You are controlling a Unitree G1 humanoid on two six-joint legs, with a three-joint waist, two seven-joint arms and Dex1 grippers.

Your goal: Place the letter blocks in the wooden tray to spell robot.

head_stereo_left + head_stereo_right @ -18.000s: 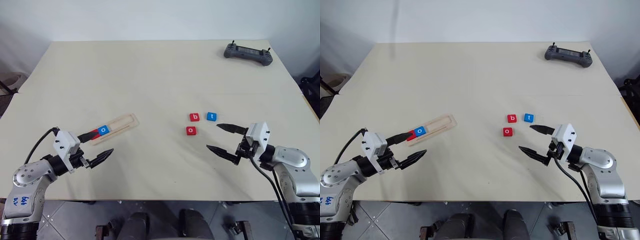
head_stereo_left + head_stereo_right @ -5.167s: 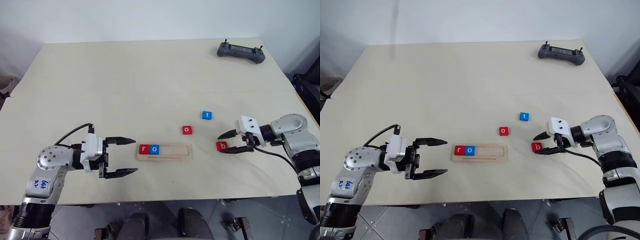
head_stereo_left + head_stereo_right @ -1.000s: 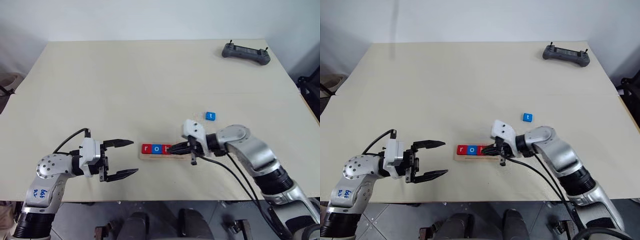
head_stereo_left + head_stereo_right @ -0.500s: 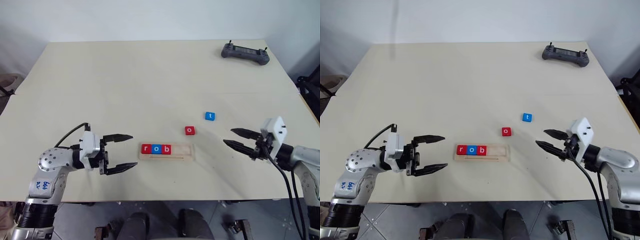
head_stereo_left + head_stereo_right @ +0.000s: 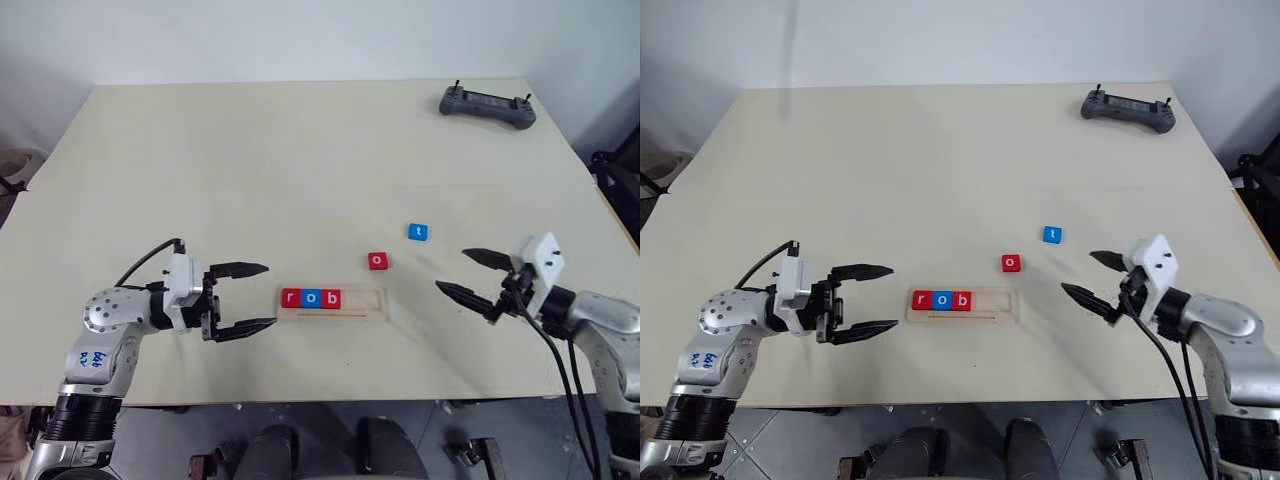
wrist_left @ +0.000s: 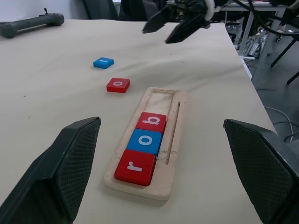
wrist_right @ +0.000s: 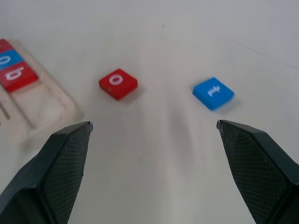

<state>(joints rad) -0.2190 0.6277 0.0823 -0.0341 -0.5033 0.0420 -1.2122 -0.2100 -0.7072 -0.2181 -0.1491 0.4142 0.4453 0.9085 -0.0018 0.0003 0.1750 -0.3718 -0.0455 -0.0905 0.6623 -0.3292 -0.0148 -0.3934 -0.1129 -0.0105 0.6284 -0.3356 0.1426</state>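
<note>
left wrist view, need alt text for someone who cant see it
A wooden tray on a pale table holds three letter blocks, r, o, b, between two open black fingers. A red o block and a blue t block lie beyond it.

1. The bench [image 5: 300, 160] is a pale cream all over, pretty plain.
2. The wooden tray [image 5: 332, 305] is light, raw-looking wood (barely darker than the top it sits on).
3. In it: a red r block [image 5: 291, 297], a blue o block [image 5: 311, 297] and a red b block [image 5: 331, 298], all with white letters.
4. Loose ones: a red o block [image 5: 377, 260] and a blue t block [image 5: 418, 232], white letters too.
5. The controller [image 5: 487, 103] is dark grey.
6. The left claw [image 5: 256, 297] and right claw [image 5: 462, 272] have black fingers with a fine cross-hatched texture, on white housings.
</note>
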